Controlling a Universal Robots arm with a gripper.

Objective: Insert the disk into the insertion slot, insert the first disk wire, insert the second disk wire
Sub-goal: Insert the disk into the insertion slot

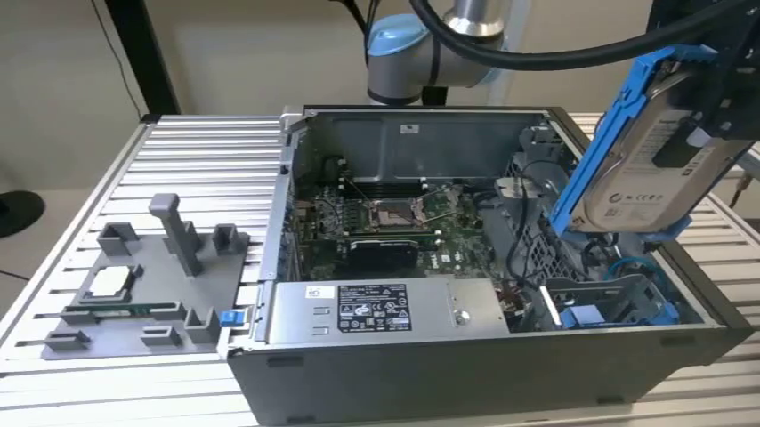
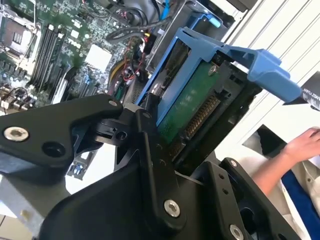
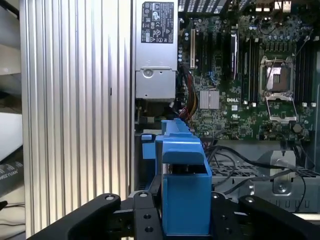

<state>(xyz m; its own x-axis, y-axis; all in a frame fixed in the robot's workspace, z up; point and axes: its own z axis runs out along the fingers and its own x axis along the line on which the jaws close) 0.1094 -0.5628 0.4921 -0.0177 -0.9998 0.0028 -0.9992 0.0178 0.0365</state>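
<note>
Big picture first: the open PC case sits below my gripper, and I'd say no step is finished. The drive bay right underneath me hasn't got the disk in it, so slotting and both wires are left to do. The disk hangs tilted in the air above that bay, and I'm clamped tight on the sides of its blue caddy. Its connector row is bare, no wire attached.
</note>
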